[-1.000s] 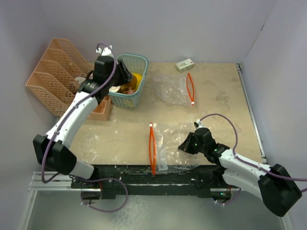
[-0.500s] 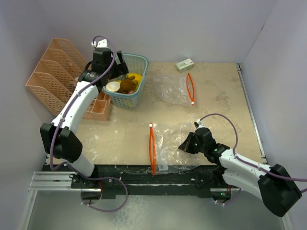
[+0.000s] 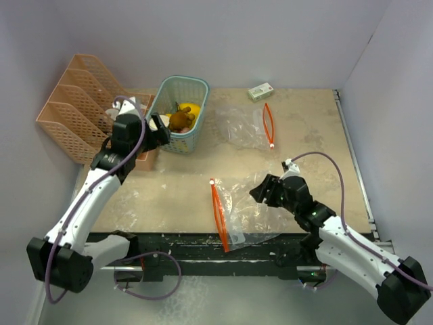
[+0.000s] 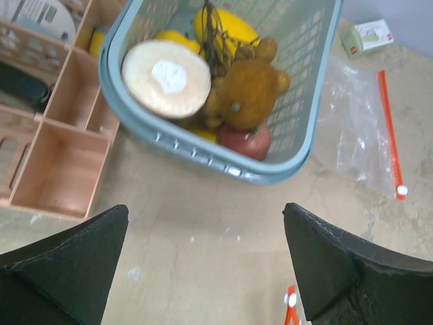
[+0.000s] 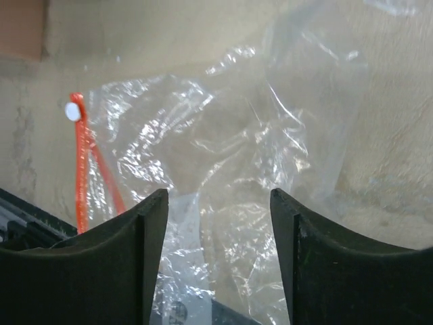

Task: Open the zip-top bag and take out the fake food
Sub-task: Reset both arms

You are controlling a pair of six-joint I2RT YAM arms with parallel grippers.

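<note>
By the near edge of the pale beige table lies a flat clear plastic zip-top bag. Its orange zip strip is on its left side. The right gripper is over the far right part of this bag. From the top you cannot see how its jaws stand. The right wrist view shows the black right gripper with its jaws spread apart and nothing pinched between them. It also shows the crinkly bag under them and a small white slider at the far end of the strip. I cannot tell if the fingers touch the plastic. Farther back, near the left side of the table, the left gripper is just beside a teal plastic basket. The left wrist view shows the left gripper with its jaws spread very wide and holding nothing. The fake food sits in that basket. Only the wrist view shows each piece well: a round beige piece, a brown lumpy piece, a red round piece and a shiny yellow fruit. Left of the basket is a peach box with little compartments, and behind it a peach plastic file rack. A second clear bag with an orange strip lies toward the far edge. A small white-green box rests at the far edge. Plain pale grey walls stand around the table.
</note>
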